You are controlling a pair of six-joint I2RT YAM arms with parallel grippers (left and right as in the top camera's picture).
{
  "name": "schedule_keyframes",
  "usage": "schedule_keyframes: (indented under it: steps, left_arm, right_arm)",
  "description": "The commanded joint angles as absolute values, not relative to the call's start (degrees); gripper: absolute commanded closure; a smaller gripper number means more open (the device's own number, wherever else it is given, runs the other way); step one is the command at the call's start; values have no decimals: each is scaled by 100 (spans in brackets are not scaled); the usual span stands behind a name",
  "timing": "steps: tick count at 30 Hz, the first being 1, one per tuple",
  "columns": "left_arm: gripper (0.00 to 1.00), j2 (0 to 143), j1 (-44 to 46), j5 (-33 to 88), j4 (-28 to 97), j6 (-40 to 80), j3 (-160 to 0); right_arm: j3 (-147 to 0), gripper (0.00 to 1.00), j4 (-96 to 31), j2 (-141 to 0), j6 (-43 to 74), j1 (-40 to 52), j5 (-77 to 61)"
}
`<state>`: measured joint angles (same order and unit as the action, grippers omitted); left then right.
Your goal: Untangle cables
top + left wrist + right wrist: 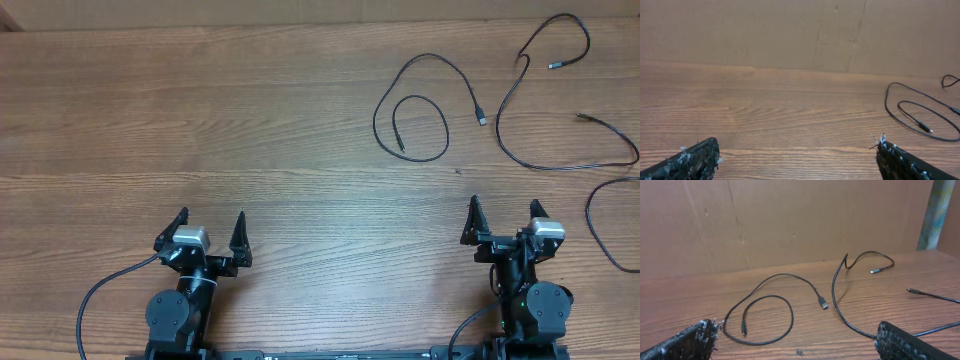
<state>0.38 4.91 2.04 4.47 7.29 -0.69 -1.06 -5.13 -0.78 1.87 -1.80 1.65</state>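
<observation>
Three thin black cables (481,118) spread over the upper right of the overhead frame on the bench (200,100), none seen crossing another: a coiled one (376,120), a long winding one (555,168), a third (588,215) running off the right edge. Reads as little untangling left, with left hand (211,216) and right hand (506,210) released wide, empty, low in frame, well apart from them. Calls next, if anything, for a forward reach and a fine pinch.

Left hand (799,148) spread wide (nothing between fingers (695,160)); looped black cable (885,102) on table (765,110), far right.
</observation>
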Motion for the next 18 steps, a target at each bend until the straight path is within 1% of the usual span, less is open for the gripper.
schedule_keyframes:
  steps: [1,18]
  left_arm:
    - [0,19,545,108,443,639,-25]
    - [0,23,506,106,443,639,-27]
  right_arm:
    - [-45,0,-473,-16,163,-200,141]
    - [-45,0,-473,-16,163,-200,141]
